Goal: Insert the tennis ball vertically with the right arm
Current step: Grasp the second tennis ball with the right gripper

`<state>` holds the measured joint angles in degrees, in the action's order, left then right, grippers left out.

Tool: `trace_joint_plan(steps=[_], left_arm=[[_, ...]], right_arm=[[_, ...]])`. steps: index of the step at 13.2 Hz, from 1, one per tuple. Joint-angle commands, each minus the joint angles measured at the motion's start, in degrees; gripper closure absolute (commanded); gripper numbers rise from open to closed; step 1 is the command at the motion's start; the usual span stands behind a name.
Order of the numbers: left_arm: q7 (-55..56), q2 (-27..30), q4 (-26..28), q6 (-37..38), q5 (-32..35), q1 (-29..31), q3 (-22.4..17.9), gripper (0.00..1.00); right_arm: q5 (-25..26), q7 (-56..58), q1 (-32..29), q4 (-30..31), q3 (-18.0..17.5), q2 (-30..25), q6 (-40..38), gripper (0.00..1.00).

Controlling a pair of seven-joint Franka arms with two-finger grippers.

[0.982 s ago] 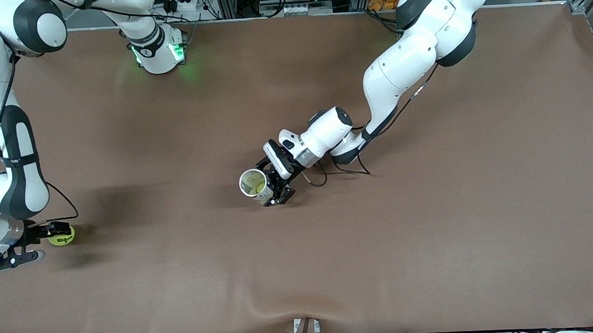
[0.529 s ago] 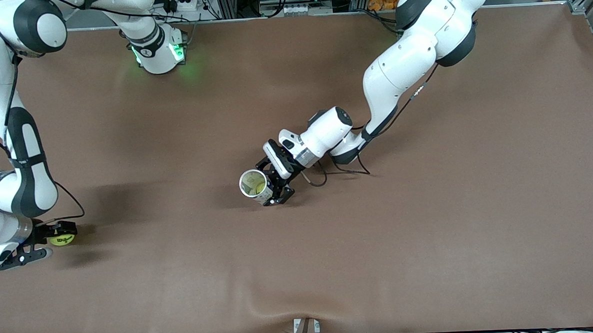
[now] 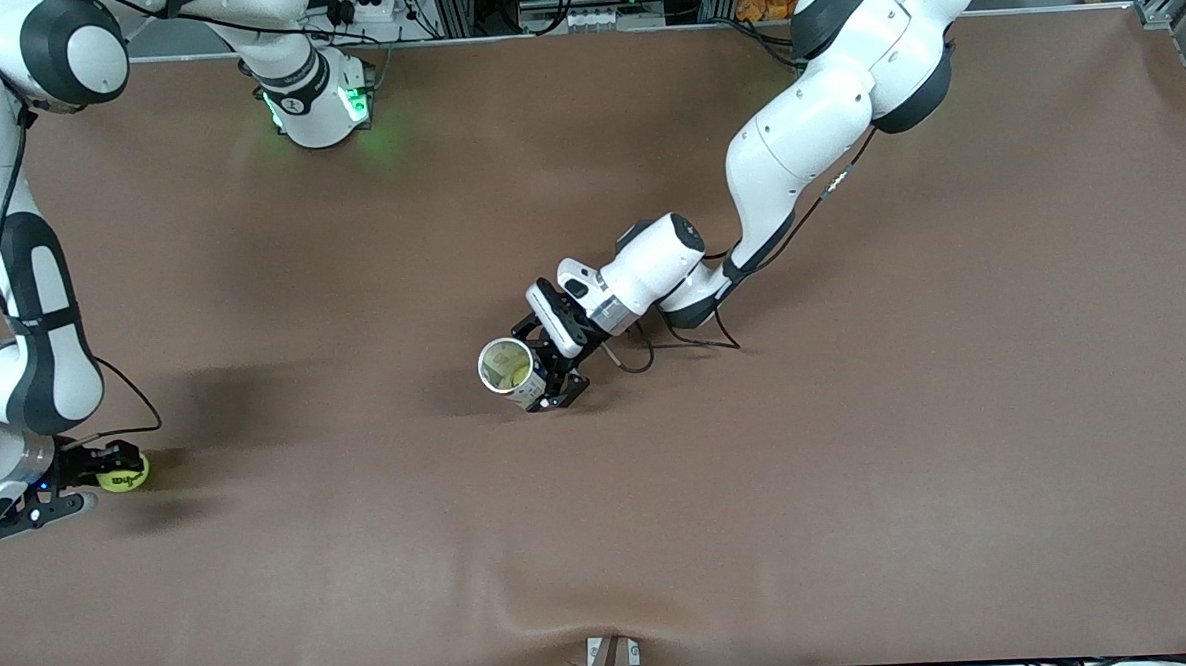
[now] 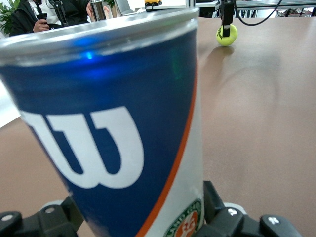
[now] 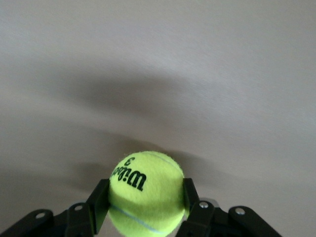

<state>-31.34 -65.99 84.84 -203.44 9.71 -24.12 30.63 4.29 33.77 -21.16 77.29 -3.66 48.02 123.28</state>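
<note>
My right gripper [image 3: 109, 482] is shut on a yellow-green tennis ball [image 3: 124, 479] and holds it low over the brown table [image 3: 858, 442] at the right arm's end. In the right wrist view the ball [image 5: 145, 190] sits between both black fingers [image 5: 98, 200]. My left gripper [image 3: 547, 377] is shut on a blue and white Wilson ball can [image 3: 507, 368] at the table's middle. The can's open top faces up, with something yellow-green inside. The can [image 4: 108, 123] fills the left wrist view, which also shows the ball [image 4: 226, 35] in the distance.
The right arm's base [image 3: 312, 95] with a green light stands at the table's edge by the robots. A cable [image 3: 654, 348] loops on the table beside the left wrist. A small bracket [image 3: 612, 657] sits at the table edge nearest the camera.
The right arm has lowered slightly and its gripper has closed on the ball; the ball stays in nearly the same spot. The left arm and can have not moved.
</note>
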Motion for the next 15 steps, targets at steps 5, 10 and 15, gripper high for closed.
trace_joint_plan(steps=[5,10,15], left_arm=[[0.7,0.7,0.3,-0.2,0.5,-0.1,-0.1,0.04],[0.7,0.6,0.5,-0.2,0.7,-0.1,-0.3,0.04],[0.7,0.2,0.5,-0.1,0.6,-0.2,-0.6,0.05]], right_arm=[[-2.2,-21.1,3.1,-3.8,-5.7,-8.4,-22.4,0.99],[-3.1,-56.3,3.4,-3.8,-21.5,-12.5,-30.1,0.99],[-2.7,-87.9,10.7,-4.3,-30.1,-12.1,-25.8,1.00]])
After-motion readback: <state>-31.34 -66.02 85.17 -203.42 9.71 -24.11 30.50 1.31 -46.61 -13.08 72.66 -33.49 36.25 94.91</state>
